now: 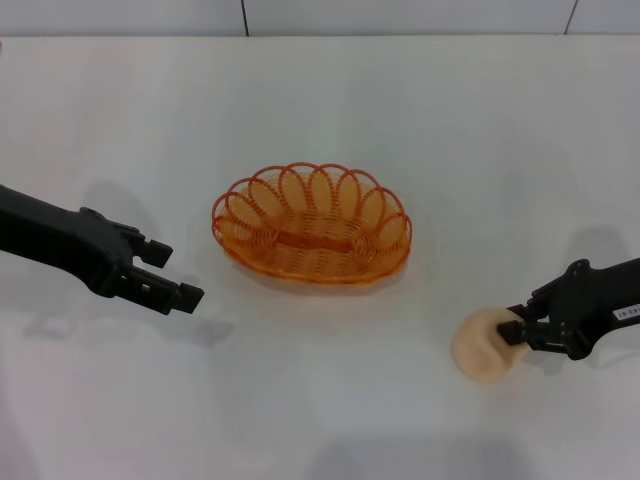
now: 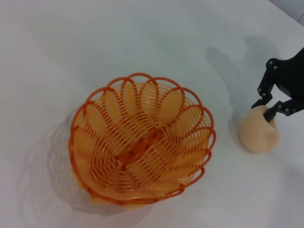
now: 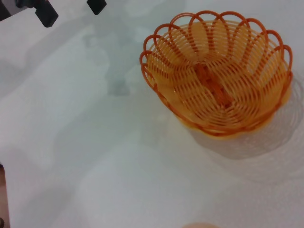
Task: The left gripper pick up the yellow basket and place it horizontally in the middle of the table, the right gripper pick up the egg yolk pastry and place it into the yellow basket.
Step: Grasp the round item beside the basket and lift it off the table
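Observation:
The yellow basket [image 1: 310, 225] stands upright and lengthwise across the middle of the table [image 1: 330, 420]; it also shows in the left wrist view [image 2: 140, 142] and the right wrist view [image 3: 218, 71]. It holds nothing. My left gripper [image 1: 178, 273] is open and empty, to the left of the basket and apart from it. My right gripper [image 1: 516, 327] is at the right front, its fingers closed on the near edge of the egg yolk pastry [image 1: 485, 345], which sits low at the table. The left wrist view shows the same grip on the pastry [image 2: 258, 135].
The table's far edge meets a pale wall [image 1: 400, 15] at the back. The tabletop around the basket is bare white, with only the arms' shadows on it.

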Available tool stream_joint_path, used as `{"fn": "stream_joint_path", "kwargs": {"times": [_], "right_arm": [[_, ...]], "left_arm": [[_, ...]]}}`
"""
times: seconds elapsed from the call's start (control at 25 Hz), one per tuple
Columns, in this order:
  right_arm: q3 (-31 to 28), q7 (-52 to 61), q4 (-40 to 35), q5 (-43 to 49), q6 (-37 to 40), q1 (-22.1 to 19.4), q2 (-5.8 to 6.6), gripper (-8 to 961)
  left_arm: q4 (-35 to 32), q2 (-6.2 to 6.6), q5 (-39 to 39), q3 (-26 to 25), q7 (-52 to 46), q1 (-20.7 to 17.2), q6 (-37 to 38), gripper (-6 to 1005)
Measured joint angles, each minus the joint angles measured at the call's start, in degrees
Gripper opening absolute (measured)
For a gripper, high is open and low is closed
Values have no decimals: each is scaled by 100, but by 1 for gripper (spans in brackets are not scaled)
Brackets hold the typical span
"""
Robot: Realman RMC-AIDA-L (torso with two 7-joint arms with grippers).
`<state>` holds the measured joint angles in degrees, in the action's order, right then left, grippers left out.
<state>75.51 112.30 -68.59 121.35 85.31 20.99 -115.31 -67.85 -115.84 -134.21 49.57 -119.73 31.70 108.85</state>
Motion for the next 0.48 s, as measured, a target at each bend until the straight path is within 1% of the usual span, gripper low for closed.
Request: {"fn": "stream_joint_path", "kwargs": {"times": [0.12,0.28,0.48], "right_arm": [[2,1,-31,-16,9,1,0,146],[-7,10,-179,-60,72,-2,0,112],[-36,215,-659,-99,120,-15,0,87]], "left_arm": [[0,0,0,-7,1,-10,-4,889],[0,-6,7,-16,3,-35,-9,889],[0,-8,13,-20,3,-72,-14,889]]}}
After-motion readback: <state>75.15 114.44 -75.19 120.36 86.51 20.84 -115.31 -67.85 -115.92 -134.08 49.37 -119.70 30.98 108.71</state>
